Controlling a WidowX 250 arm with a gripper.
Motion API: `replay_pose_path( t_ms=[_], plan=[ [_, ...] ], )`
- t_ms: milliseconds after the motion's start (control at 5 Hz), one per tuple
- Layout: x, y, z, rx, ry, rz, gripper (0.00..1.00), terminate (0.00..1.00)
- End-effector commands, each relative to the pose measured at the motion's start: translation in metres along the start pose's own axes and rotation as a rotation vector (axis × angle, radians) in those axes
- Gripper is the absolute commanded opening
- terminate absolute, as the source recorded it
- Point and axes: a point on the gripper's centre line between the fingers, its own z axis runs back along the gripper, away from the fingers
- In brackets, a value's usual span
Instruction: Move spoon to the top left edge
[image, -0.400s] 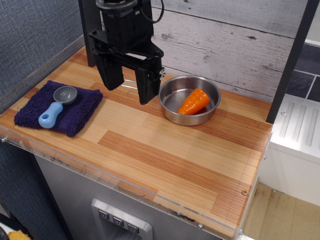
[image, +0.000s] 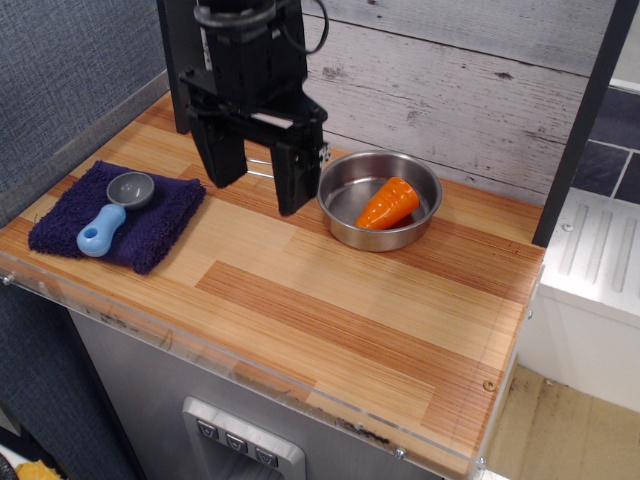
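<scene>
1 spoon (image: 113, 212) lying on 1 towel (image: 150, 228) | 1 gripper (image: 258, 195) right of towel, spread wide, empty | 1 pan (image: 345, 184) with 1 carrot (image: 388, 203) further right

Fluffy cloth towel (image: 60, 225), shiny steel pan (image: 350, 225)

A dark purple towel (image: 115, 215) lies flat near the front left corner of the wooden countertop (image: 330, 300), slightly rumpled, 1 corner pointing toward the front edge. A round steel pan (image: 380, 200) sits toward the back, well apart from the towel, upright on the wood. Inside it lies 1 orange carrot-shaped item (image: 388, 203), on its side, narrow end toward the pan's front left wall. A clear plastic strip (image: 250, 375) runs along the countertop's front edge. Below it, a grey metal front panel (image: 240, 440) carries what appear to be 3 small buttons; detail is too fine to confirm. A weathered grey plank wall (image: 470, 80) stands behind the counter.
</scene>
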Motion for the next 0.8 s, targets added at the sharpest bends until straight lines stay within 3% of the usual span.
replay_pose_path(
  t_ms=[0, 200, 600],
  plan=[
    [-0.026, 0.069, 0.008, 0.095, -0.039, 0.138, 1.00, 0.00],
    [-0.041, 0.102, 0.001, 0.129, -0.031, 0.195, 1.00, 0.00],
    [-0.053, 0.136, -0.022, 0.158, -0.033, 0.285, 1.00, 0.00]
  ],
)
